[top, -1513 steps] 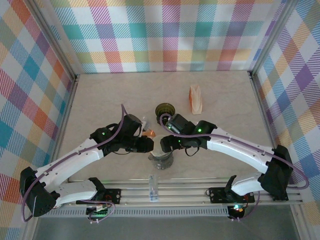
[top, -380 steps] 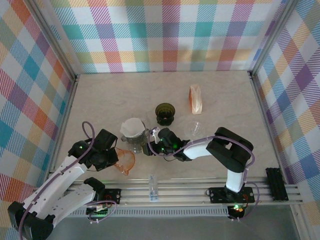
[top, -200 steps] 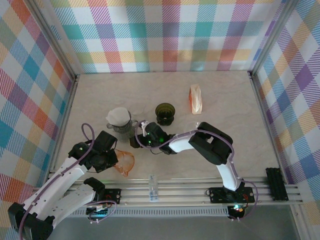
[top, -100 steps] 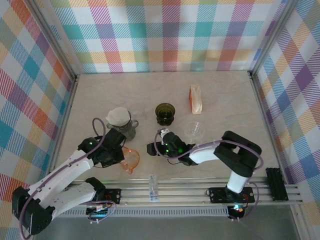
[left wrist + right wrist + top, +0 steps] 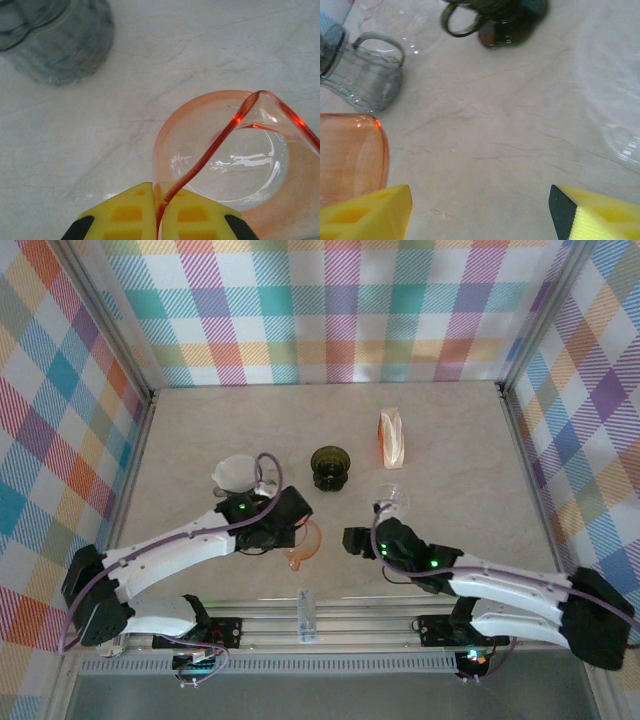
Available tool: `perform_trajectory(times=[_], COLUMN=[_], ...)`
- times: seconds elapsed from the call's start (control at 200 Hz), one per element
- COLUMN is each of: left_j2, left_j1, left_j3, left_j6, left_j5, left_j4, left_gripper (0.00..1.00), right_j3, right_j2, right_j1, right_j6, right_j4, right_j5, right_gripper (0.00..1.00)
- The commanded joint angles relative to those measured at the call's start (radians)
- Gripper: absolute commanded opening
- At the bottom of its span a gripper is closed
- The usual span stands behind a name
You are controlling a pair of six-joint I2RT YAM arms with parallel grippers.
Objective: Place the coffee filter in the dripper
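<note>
Top external: since half a second ago, my left gripper (image 5: 290, 532) has carried the orange dripper (image 5: 306, 544) right, toward centre. The right gripper (image 5: 355, 540) has moved a little to the right. The white filter (image 5: 235, 471) sits in the grey dripper (image 5: 252, 502), far left, so I judge the placing done. Pale marbled table (image 5: 450, 440), plaid walls (image 5: 330, 310).
Left wrist: fingers clamped on the orange rim.
Right wrist: fingers spread wide, holding nothing; a green cup (image 5: 505, 20) stands beyond.
</note>
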Motion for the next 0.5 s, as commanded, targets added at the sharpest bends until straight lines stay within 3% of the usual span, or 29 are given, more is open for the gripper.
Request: perform_trajectory(times=[0.0, 0.2, 0.495], left_j2=[0.062, 0.187, 0.298], left_j1=[-0.043, -0.053, -0.055], left_j3=[0.066, 0.112, 0.156], left_j6=[0.050, 0.077, 0.105], left_j5=[-0.068, -0.004, 0.054], left_j4=[-0.005, 0.017, -0.031], left_gripper=[0.00, 0.00, 0.00], right_j3=[-0.044, -0.090, -0.061], right_j2=[-0.137, -0.333, -0.322], right_j1=[0.007, 0.007, 0.007], right_j6=[0.030, 0.031, 0.004], right_j4=[-0.199, -0.320, -0.365], right_j5=[0.078, 0.090, 0.094], right_gripper=[0.75, 0.76, 0.77])
